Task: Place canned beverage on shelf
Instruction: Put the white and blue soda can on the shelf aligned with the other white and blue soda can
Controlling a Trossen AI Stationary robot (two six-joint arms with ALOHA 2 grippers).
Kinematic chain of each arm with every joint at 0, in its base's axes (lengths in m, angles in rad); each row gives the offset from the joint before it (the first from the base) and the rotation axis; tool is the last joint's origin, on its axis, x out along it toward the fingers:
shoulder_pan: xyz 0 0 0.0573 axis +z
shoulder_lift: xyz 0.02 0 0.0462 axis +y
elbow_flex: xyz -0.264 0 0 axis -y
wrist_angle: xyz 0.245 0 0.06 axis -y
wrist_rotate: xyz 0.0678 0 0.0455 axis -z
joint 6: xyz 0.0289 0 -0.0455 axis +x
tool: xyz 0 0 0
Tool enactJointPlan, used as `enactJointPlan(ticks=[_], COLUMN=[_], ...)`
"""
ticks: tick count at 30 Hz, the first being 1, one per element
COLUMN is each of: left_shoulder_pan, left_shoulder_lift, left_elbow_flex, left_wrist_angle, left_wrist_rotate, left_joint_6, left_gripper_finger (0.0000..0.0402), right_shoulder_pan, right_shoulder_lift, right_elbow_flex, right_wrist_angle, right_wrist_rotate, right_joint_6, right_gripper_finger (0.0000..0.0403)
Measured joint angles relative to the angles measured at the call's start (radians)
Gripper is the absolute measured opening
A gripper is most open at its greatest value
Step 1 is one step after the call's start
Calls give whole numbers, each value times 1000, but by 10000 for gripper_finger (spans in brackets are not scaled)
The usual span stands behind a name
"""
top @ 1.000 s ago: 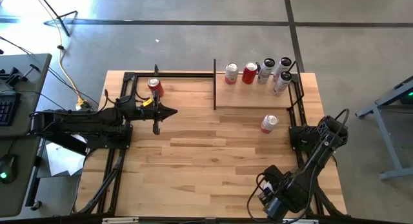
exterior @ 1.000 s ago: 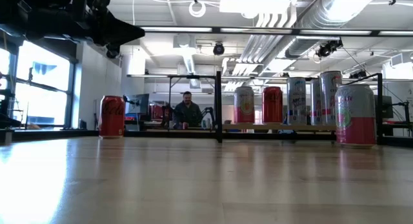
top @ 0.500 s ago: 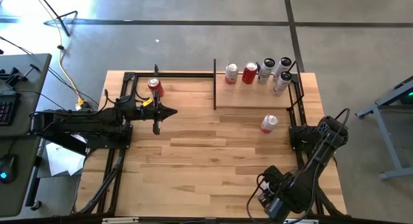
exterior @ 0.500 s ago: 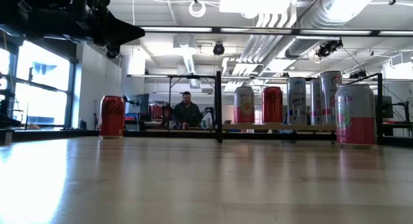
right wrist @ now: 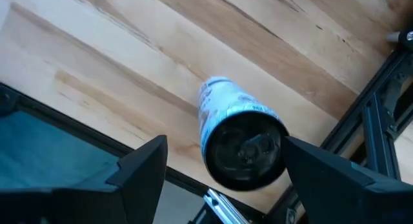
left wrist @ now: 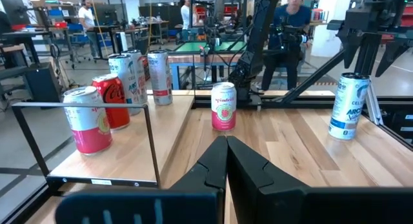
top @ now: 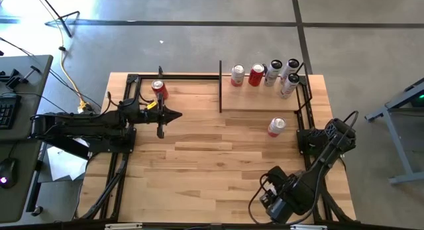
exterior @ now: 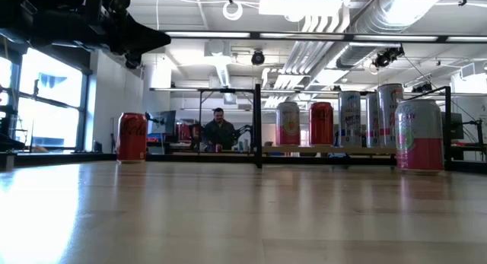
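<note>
Right gripper (right wrist: pixel 222 169) fingers (right wrist: pixel 139 169) spread wide, one on either side of a white-and-blue can (right wrist: pixel 235 133) seen end-on; no contact visible between the pads and the can. In the high view this gripper (top: pixel 273 202) sits at the near right edge of the table (top: pixel 205 157), its can hidden under the arm.

Left gripper (left wrist: pixel 226 156) fingers pressed together, holding nothing; in the high view it (top: pixel 173 115) hovers over the left half of the table, just by a red Coca-Cola can (top: pixel 159 89) standing upright.

Shelf (top: pixel 262 97) lies at the far right, black upright open frame at its left end. Five cans stand along its far edge: pink-and-white can (top: pixel 237 75), red can (top: pixel 256 75), three tall white cans (top: pixel 283 74). Another pink-and-white can (top: pixel 276 126) stands on the table just in front of the shelf, off it.

Person (exterior: pixel 219 131) visible in the room behind.
</note>
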Motion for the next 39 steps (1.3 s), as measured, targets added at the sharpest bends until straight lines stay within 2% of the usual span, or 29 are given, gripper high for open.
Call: enactJointPlan(ticks=[9,13,16,39], left_shoulder_pan=[0,0,0,0], left_shoulder_lift=[0,0,0,0], left_elbow_flex=[0,0,0,0], left_wrist_angle=[0,0,0,-6], left_wrist_rotate=[0,0,0,0], left_joint_6=[0,0,0,-1], left_gripper_finger=[0,0,0,0], right_shoulder_pan=[1,0,1,3], right_shoulder_lift=[-1,0,0,-2], right_elbow_flex=[-22,-100,-127,-147], right_wrist_angle=[2,3,-4,39], right_wrist_rotate=[7,-80,-94,-127], right_joint_6=[-32,-94,-106,-27], right_gripper_finger=[291,291,291,285])
